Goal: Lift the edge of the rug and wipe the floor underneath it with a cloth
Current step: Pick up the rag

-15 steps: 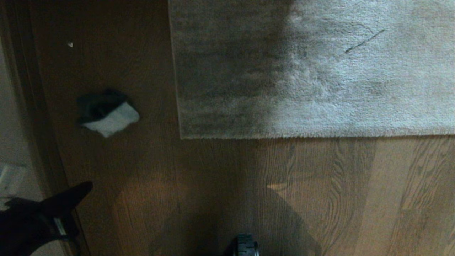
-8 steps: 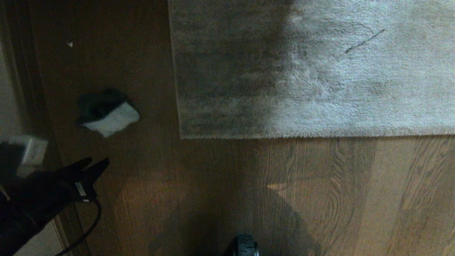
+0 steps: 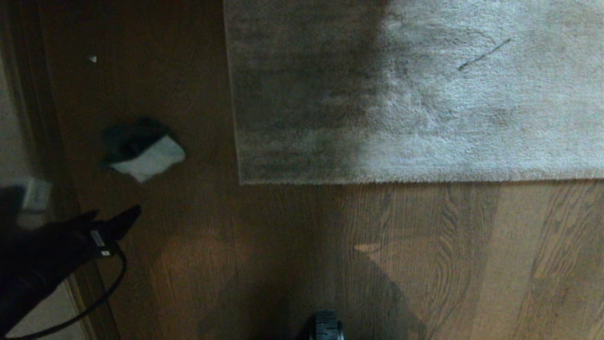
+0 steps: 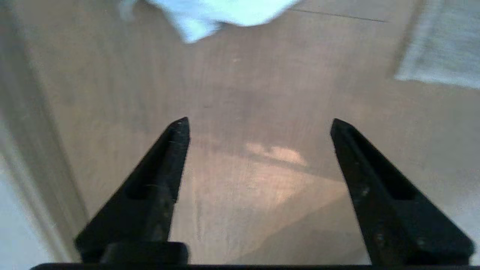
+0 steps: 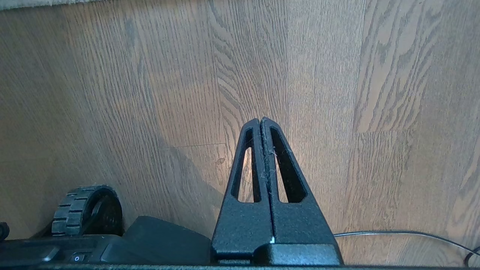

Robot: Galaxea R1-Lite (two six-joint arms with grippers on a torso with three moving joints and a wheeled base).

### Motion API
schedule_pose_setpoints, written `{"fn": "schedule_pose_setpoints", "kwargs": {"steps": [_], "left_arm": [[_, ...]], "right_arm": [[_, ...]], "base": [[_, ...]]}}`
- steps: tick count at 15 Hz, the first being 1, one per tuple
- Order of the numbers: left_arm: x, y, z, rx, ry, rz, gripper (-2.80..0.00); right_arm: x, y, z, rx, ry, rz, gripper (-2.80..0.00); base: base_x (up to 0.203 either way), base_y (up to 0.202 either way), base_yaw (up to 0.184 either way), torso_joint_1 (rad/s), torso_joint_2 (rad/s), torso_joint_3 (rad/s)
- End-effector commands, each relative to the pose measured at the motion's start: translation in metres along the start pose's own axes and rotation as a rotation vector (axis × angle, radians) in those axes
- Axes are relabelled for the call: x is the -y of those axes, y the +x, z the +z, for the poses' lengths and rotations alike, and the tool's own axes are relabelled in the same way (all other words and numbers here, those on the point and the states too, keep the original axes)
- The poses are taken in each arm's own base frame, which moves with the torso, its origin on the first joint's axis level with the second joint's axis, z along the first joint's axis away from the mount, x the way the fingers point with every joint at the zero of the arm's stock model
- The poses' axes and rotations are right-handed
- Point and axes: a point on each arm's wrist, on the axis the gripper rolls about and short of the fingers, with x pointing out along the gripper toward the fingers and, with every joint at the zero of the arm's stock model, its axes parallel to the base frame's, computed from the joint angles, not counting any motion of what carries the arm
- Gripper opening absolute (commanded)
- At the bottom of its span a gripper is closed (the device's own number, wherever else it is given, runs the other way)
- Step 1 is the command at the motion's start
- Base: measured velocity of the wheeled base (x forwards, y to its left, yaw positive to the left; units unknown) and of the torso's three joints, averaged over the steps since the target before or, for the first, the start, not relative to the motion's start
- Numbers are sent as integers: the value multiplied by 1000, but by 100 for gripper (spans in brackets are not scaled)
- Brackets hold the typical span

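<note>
Currently: left hand (image 4: 258, 122), fingers spread wide, empty, above floor (image 3: 283, 245); cloth (image 3: 141, 153) at its one o'clock; right hand (image 5: 261, 120) closed, parked.

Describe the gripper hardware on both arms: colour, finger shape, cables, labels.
Left gripper: matte black, long tapered triangular fingers, a small white label and a black cable looping off the wrist. Right gripper: same black textured build, each finger with a slotted triangular cutout; thin cable behind it.

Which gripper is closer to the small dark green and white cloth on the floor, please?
Left. The left gripper, open, hovers just short of the small dark green and white cloth on the brown wood floor. The right gripper, shut, hangs by the robot's base, farther away.
</note>
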Motion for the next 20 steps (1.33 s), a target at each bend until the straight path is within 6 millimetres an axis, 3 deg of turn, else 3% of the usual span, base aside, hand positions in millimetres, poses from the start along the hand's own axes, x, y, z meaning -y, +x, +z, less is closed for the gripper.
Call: {"fn": "schedule_pose_setpoints", "kwargs": {"steps": [1,9,14,20], "left_arm": [[-3,5,2,2,-22,16,0],[-4,19,2,-9,-52,76,0],[-2,35,15,31,-74,73,0],[15,66,39,103,-86,22,0]], "right_arm": [[0,0,0,1,0,0,-280],[0,0,0,1,0,0,-280],[0,0,0,1,0,0,-280],[0,0,0,0,0,0,-280]], "base": [[0,0,0,0,0,0],[0,0,0,0,0,0],[0,0,0,0,0,0],[0,0,0,0,0,0]]}}
